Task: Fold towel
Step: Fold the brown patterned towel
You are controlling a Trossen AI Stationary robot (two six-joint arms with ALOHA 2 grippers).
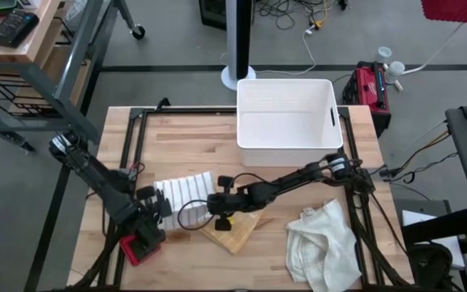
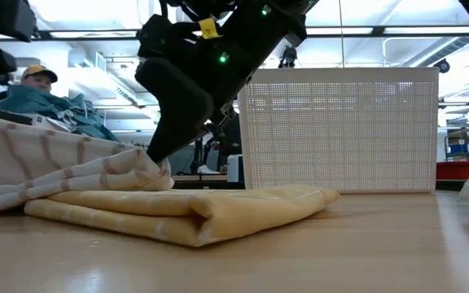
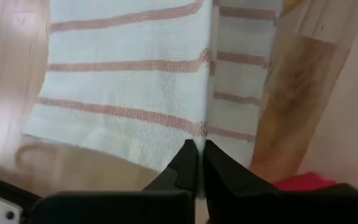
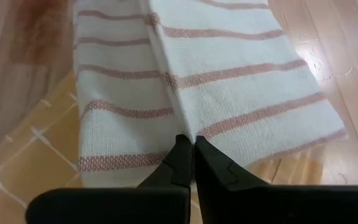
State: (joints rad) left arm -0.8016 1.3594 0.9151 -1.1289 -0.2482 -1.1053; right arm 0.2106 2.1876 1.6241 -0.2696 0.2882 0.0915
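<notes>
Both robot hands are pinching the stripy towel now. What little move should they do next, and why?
Probably move together and lower a little. The left gripper and the right gripper are each shut on an edge of the striped towel, which lies partly over the folded yellow towel. Both held ends are already raised from the table, so the cloth can be carried over and down into a fold.

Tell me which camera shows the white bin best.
The high view: it takes in the white bin whole, with its open top and all four walls, at the table's far edge. The low view gives only one perforated side wall behind the yellow towel. Neither wrist view shows it.
</notes>
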